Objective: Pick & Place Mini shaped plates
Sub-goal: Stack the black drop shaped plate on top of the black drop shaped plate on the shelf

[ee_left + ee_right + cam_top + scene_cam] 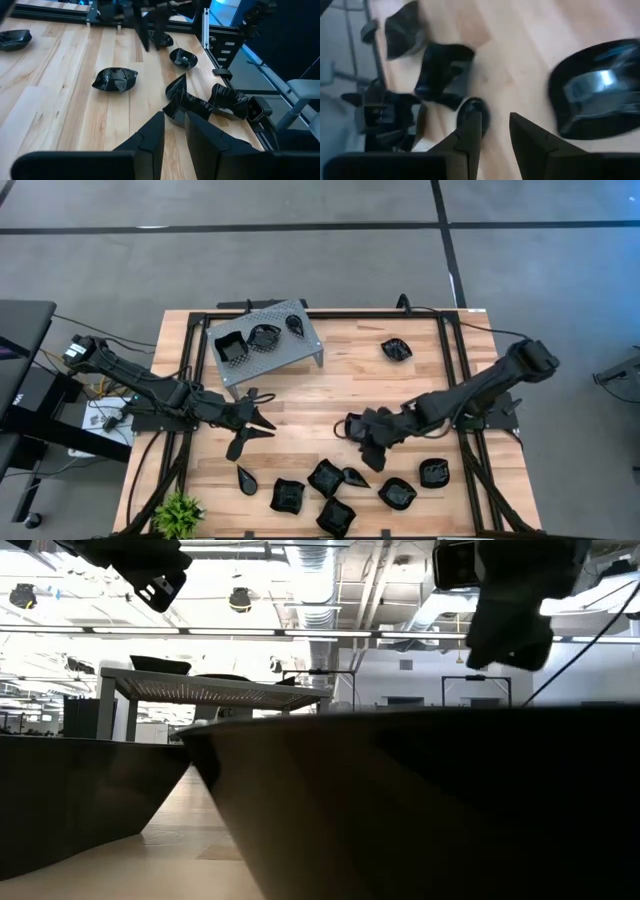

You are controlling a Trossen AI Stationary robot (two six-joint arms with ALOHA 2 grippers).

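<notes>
A: Item one, right tool [362, 442]. Position?

B: Low over the desk [330, 395], at the upper right edge of the heap of small black plates [340, 485] along the near edge. In its wrist view the two fingers stand a narrow gap apart with bare wood between them. Nothing held.

A: Nearest plates to it?

B: A teardrop plate [355, 477] just beside it, a scalloped one [326, 476] next to that. The wrist view shows a glossy dish [597, 95] off to one side and a squarish one [442, 72] to the other. Neither sits between the fingers.

A: Item two, left tool [258, 420].

B: Above open wood, left of centre, fingers a little apart, empty. A leaf plate [115, 79] lies ahead of it, well apart.

A: Destination?

B: Likely the grey perforated tray [265, 340] at the far left of the desk, raised on legs. Three plates already rest on it. One stray plate [396, 349] lies far right.

A: Handling note for the step in hand?

B: My judgement: the right tool is lining up a pick. Open wider first, centre one rim between the fingers, take the outermost plate so neighbours are not dragged. Glossy, sloped walls may slip, so pinch across a thin rim edge, not the curved belly, and lift straight up.
</notes>
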